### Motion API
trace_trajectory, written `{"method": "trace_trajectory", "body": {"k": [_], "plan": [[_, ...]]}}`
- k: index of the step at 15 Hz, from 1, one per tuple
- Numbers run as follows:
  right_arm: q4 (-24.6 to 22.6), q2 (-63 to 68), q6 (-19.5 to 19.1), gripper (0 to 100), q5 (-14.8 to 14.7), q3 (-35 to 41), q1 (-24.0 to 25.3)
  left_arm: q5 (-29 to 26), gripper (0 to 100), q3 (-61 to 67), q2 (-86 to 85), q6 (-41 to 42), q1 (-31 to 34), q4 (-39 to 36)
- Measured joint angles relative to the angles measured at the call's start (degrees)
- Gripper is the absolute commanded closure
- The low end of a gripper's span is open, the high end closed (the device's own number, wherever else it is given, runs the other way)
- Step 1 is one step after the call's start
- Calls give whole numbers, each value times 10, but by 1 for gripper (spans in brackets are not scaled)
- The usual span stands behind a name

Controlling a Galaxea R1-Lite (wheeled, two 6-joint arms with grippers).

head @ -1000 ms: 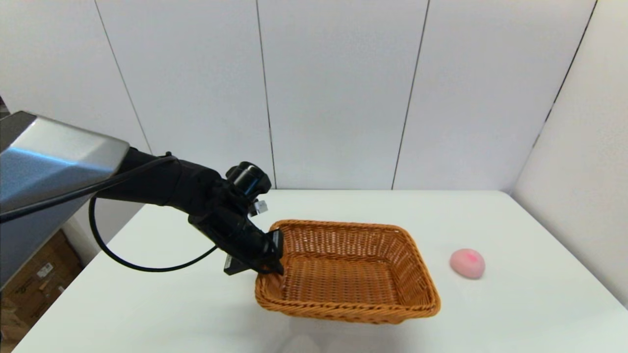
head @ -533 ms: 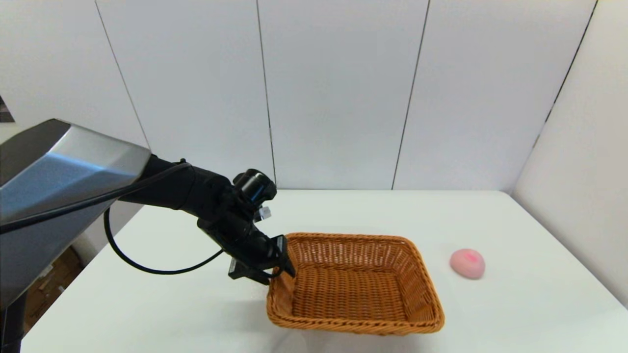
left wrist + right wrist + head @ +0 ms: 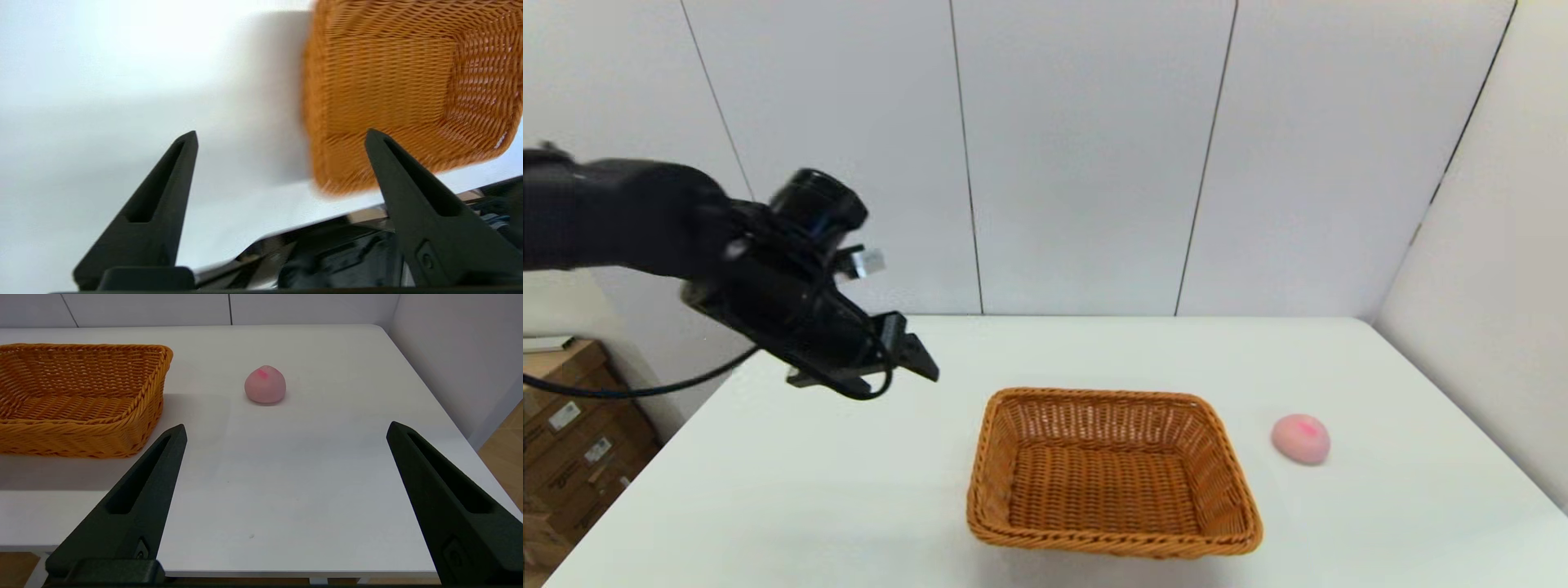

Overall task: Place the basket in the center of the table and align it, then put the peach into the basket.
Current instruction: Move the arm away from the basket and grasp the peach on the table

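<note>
The orange-brown woven basket [image 3: 1112, 472] [image 3: 402, 94] [image 3: 81, 398] rests flat and empty on the white table [image 3: 1094, 351], near its middle and front. A small pink peach [image 3: 1301, 438] [image 3: 265, 384] lies on the table to the basket's right, clear of it. My left gripper [image 3: 913, 359] [image 3: 280, 139] hovers open above the table, up and to the left of the basket, holding nothing. My right gripper [image 3: 286, 430] stays open well above the table's near edge, with the peach ahead of it; it is out of the head view.
White wall panels [image 3: 1094, 155] close the back and right of the table. Cardboard boxes [image 3: 564, 425] sit on the floor beyond the table's left edge. Bare table top lies between basket and peach.
My left gripper let go of the basket's left rim and rose up and to the left. The basket settled flat on the table. The peach stayed put.
</note>
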Motion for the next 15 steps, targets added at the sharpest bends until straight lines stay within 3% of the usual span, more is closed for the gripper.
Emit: {"method": "trace_trajectory", "body": {"k": [3,10,15], "plan": [[0,0,0,0,0,0,0,40,0,41,-147,21,28,61],[-1,0,1,0,0,0,0,197,0,270,-545,17,52,90],[-2,0,1,0,0,1,0,223,0,414,-783,118,149,90]]}}
